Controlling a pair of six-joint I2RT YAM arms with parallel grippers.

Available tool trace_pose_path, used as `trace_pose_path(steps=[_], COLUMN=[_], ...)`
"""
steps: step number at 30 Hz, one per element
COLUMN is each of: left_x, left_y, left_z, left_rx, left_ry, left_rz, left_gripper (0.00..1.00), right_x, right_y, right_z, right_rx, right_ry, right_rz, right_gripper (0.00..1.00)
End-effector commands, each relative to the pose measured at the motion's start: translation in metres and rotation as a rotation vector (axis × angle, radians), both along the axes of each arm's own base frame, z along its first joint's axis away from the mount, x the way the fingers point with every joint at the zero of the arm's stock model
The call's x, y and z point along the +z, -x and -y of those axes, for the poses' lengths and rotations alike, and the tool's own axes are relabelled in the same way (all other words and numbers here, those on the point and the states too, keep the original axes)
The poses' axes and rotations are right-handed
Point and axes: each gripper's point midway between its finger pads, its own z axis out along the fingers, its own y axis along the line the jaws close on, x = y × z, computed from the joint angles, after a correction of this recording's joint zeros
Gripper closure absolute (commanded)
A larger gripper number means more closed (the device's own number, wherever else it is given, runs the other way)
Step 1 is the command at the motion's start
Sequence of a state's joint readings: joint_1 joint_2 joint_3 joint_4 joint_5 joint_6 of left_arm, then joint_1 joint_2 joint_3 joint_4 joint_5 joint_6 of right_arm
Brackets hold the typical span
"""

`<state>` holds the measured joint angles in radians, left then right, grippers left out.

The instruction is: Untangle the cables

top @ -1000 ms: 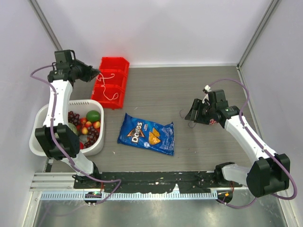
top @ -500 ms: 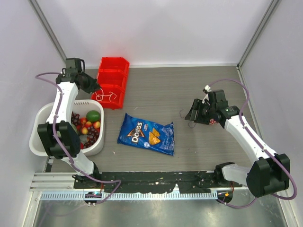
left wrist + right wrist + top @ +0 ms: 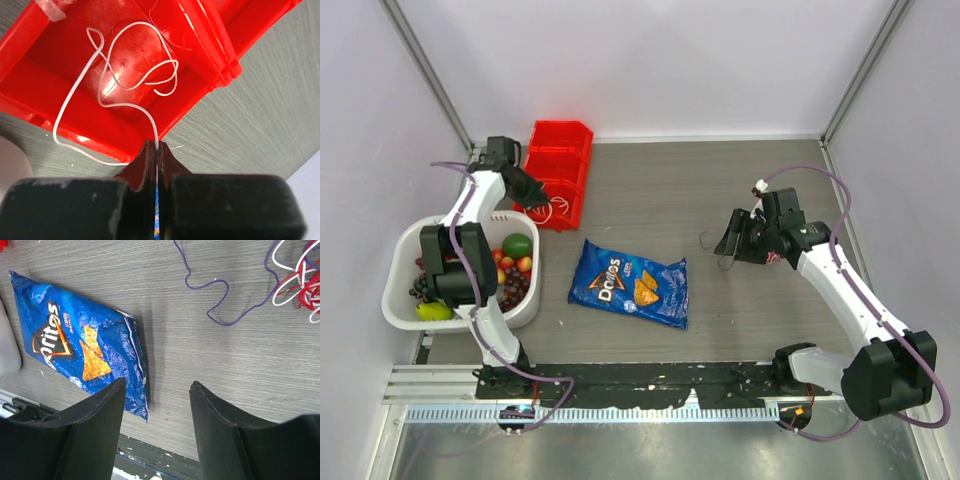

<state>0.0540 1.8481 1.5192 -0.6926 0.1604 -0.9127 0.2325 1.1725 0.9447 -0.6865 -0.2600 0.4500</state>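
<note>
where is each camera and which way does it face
Top external: high behind the arms, looking down on the table, both arms whole.
Left wrist: looks past the shut left end effector, pinching a white cord, into the red bin.
Right wrist: looks down past the open right end effector at the chip bag and loose cords.
Shared: red bin, top and left wrist; chip bag, top and right wrist.

Wide overhead; both wrist views close above cables (image 3: 309, 290)
</note>
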Motion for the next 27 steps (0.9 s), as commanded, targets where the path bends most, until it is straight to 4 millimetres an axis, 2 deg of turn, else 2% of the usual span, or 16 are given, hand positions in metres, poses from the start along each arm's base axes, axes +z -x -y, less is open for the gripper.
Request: trace_pose_path(steps=[1, 10, 16, 18, 21, 25, 27], left_x=[0.013, -0.006, 0.0, 0.007, 0.025, 0.065, 0.073], left_y=[-0.015, -0.011, -0.013, -0.018, -0.026, -0.037, -0.042], left_z=[0.009, 0.014, 0.014, 0.014, 0.014, 0.014, 0.013], left_rx=[-0.08, -0.129, -0.14, -0.14, -0.146, -0.138, -0.14], left_ry=[-0.005, -0.017, -0.028, -0.036, -0.037, -0.058, -0.072], left_rz=[0.059, 0.0, 0.019, 0.052, 0.078, 0.189, 0.22], left_gripper=[0.97, 0.91, 0.86, 0.88, 0.99, 1.0, 1.0], right_x=[0.02, 0.025, 0.022, 0.023, 0.022, 0.022, 0.02], right_y=[-0.005, -0.01, -0.009, -0.01, -0.01, -0.011, -0.011], right_z=[0.003, 0.002, 0.002, 0.002, 0.001, 0.002, 0.001], right_rx=[-0.02, -0.021, -0.017, -0.015, -0.012, -0.018, -0.02], right_ry=[0.003, 0.001, 0.004, 0.003, 0.004, 0.005, 0.0], right_rz=[0.06, 0.065, 0.061, 0.064, 0.058, 0.059, 0.057], right_gripper=[0.41, 0.41, 0.41, 0.41, 0.41, 0.41, 0.41])
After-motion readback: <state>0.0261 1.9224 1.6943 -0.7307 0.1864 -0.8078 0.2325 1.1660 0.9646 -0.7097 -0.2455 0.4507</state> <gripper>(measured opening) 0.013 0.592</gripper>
